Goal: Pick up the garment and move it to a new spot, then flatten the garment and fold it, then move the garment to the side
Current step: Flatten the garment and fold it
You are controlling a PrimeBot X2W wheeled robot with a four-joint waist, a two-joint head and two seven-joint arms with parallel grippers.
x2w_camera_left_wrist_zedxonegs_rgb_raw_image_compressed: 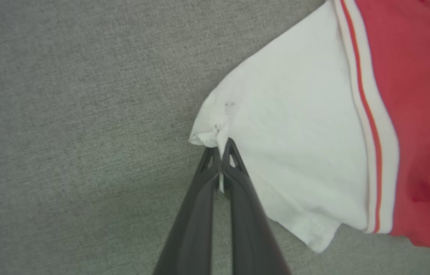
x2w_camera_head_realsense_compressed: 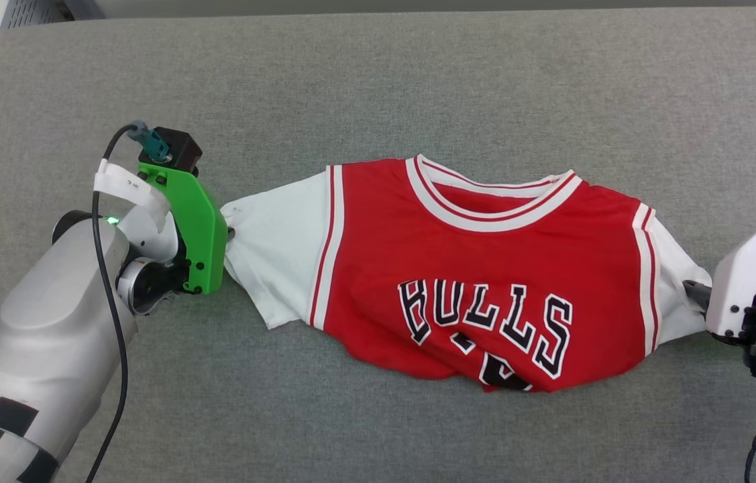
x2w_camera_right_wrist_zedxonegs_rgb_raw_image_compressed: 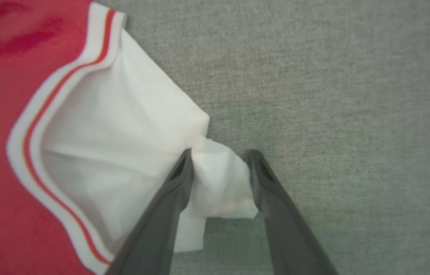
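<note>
Left gripper (x2w_camera_left_wrist_zedxonegs_rgb_raw_image_compressed: 220, 149) pinches the garment (x2w_camera_head_realsense_compressed: 485, 255) by its frame-left sleeve (x2w_camera_left_wrist_zedxonegs_rgb_raw_image_compressed: 287, 126); right gripper (x2w_camera_right_wrist_zedxonegs_rgb_raw_image_compressed: 220, 154), spread, straddles the frame-right sleeve (x2w_camera_right_wrist_zedxonegs_rgb_raw_image_compressed: 123, 126), closing to grip it.

Your light is bright, even and diffuse across the matte gray fabric surface (x2w_camera_head_realsense_compressed: 378, 80). Shadows are faint: you get one soft band under the garment (x2w_camera_head_realsense_compressed: 485, 268) along its lower hem. Your head view is sharp. Both wrist views are soft, the right one blurrier, worst toward its corners.
</note>
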